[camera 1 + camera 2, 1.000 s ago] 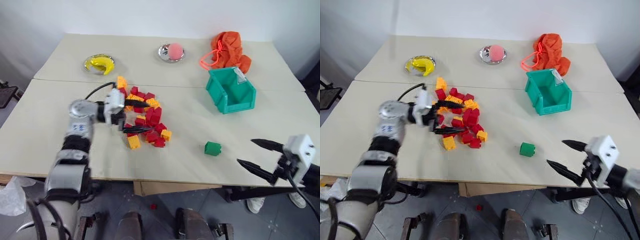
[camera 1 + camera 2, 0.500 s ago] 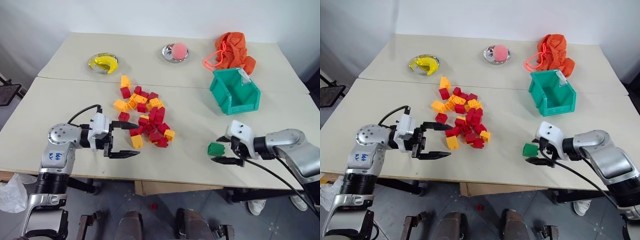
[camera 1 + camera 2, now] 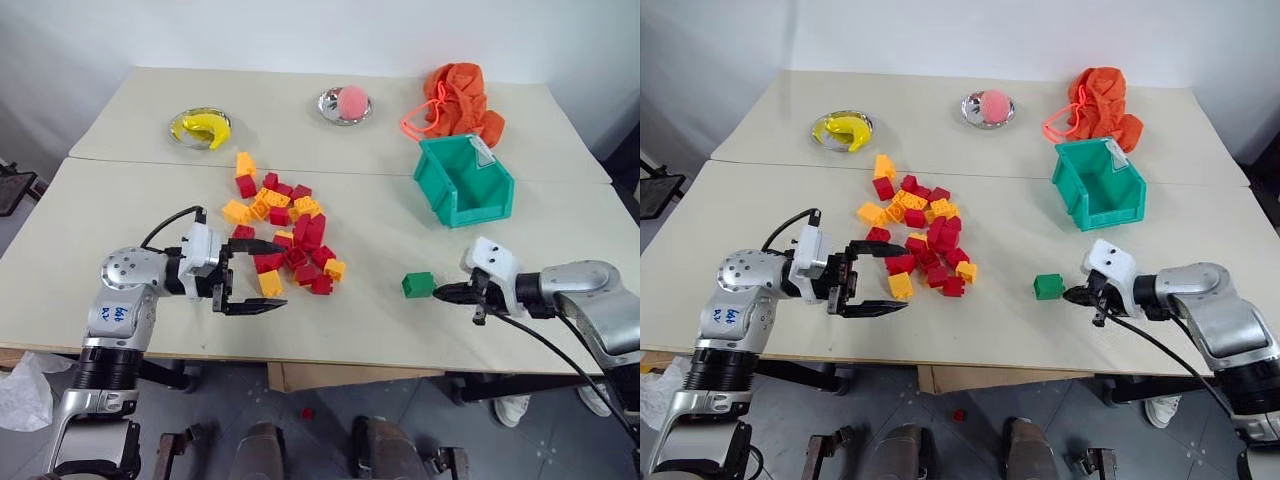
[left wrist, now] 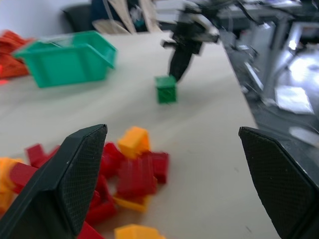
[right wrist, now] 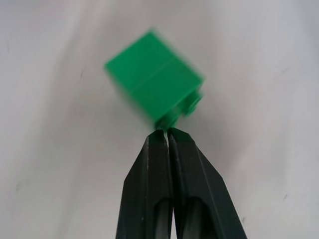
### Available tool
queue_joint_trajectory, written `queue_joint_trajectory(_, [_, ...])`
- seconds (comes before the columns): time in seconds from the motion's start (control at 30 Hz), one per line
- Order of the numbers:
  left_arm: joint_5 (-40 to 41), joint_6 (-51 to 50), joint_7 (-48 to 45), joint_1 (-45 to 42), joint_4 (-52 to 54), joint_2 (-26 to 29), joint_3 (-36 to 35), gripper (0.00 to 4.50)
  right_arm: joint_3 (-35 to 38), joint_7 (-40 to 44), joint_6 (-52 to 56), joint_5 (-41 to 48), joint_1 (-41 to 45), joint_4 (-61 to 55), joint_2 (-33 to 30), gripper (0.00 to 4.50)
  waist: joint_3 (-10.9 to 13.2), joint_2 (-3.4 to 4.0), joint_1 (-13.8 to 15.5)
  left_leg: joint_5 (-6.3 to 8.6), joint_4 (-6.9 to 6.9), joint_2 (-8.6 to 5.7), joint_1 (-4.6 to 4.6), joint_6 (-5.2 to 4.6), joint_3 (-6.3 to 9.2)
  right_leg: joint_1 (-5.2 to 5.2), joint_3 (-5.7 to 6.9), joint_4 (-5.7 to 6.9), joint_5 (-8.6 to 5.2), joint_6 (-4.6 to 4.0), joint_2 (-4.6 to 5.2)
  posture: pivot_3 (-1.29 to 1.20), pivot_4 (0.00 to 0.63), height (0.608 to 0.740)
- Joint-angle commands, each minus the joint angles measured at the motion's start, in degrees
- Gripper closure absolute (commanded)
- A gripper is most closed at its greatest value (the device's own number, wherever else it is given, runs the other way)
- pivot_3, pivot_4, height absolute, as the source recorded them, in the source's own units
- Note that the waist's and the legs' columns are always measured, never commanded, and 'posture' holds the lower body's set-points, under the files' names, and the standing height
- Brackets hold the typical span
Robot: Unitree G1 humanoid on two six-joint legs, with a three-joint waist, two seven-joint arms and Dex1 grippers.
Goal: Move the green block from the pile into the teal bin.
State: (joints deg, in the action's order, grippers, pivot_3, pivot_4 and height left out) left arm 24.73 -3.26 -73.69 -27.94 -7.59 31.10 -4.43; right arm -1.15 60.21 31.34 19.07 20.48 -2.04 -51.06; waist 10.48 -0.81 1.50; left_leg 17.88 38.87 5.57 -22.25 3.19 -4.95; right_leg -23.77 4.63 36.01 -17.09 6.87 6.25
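Right wrist view first: your right gripper (image 5: pixel 167 132) has its two fingers pressed flat together with nothing between them, tips at the studded side of the green block (image 5: pixel 153 80). Whether they touch the studs you can't tell; the block is blurred. It's not held. Half a second ago those fingers were spread around the block; now they've snapped together and the block lies tipped just off the tips, on the pile side.

Head views, using the teal bin (image 3: pixel 463 180) as landmark:
- green block (image 3: pixel 418 285) is on the table (image 3: pixel 560 230), in front of the bin's sloped front and a bit toward the pile, well apart from the bin. It has shifted slightly toward the pile since half a second ago.
- right gripper (image 3: pixel 440 291) is just beside the block on the side away from the pile, pointing at it, low over the table. A second ago it was spread wide over the table, inside its front edge.
- the pile (image 3: pixel 285 235) of red, yellow and orange bricks is well off the bin toward your left arm.
- left gripper (image 3: pixel 270 276) is spread wide at the pile's near edge, holding nothing. A second ago it was in among the bricks; since then it has pulled back toward you.
- orange bag (image 3: pixel 456 100) is just behind the bin.

Bin looks empty from here.
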Motion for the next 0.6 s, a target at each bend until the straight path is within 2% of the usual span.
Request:
queue_joint_trajectory(0.03, [1.95,-0.39,3.54,-0.60,0.70,-0.34,-2.68,0.00,5.09,-1.31,-0.43,1.28,-1.65,-1.01,-0.77,4.45,0.00,0.00,0.05,0.00,0.00,0.00,0.00,0.00,-0.02,0.00,-0.02,0.00,0.00,0.01,0.00,0.00,0.150,0.740])
queue_joint_trajectory(0.17, [1.73,-0.53,2.56,0.46,1.51,0.96,-2.09,0.00,7.54,3.09,1.11,4.56,-4.01,-3.60,-3.00,4.45,0.00,0.00,0.02,0.01,-0.01,-0.01,0.03,-0.01,-0.06,0.00,-0.05,-0.02,0.01,0.02,0.00,0.00,0.150,0.740])
queue_joint_trajectory(0.27, [1.11,0.40,0.42,0.15,0.86,2.22,-1.09,0.00,4.80,7.58,-0.16,2.81,-4.09,-4.51,-7.00,3.92,0.00,0.01,-0.09,0.01,-0.03,-0.01,0.04,-0.02,-0.11,-0.03,-0.11,-0.02,0.01,0.02,0.00,0.00,0.150,0.740])
queue_joint_trajectory(0.4, [-0.51,3.53,-3.94,-0.67,-0.45,3.41,1.54,0.00,-1.22,11.19,-8.85,-3.38,3.10,0.49,-7.43,2.69,0.00,0.01,-0.58,0.03,-0.04,0.02,0.14,-0.01,-0.25,-0.05,-0.19,-0.03,0.01,0.02,-0.01,0.00,0.150,0.740])
queue_joint_trajectory(0.57, [-0.71,4.71,-4.16,-1.09,-1.43,3.19,2.51,0.00,-8.99,14.59,-18.83,-10.44,12.49,8.41,-3.96,1.00,0.00,0.01,-0.40,0.04,-0.03,0.02,0.12,0.01,-0.30,-0.10,-0.23,-0.01,0.01,0.03,-0.01,0.00,0.150,0.740])
queue_joint_trajectory(0.6, [-0.71,4.73,-4.09,-1.11,-1.53,3.18,2.66,0.00,-10.78,15.70,-21.21,-12.06,14.62,10.36,-2.94,1.00,0.00,0.01,-0.48,0.04,-0.02,0.02,0.12,0.01,-0.30,-0.10,-0.23,-0.01,0.02,0.03,-0.01,0.00,0.150,0.740])
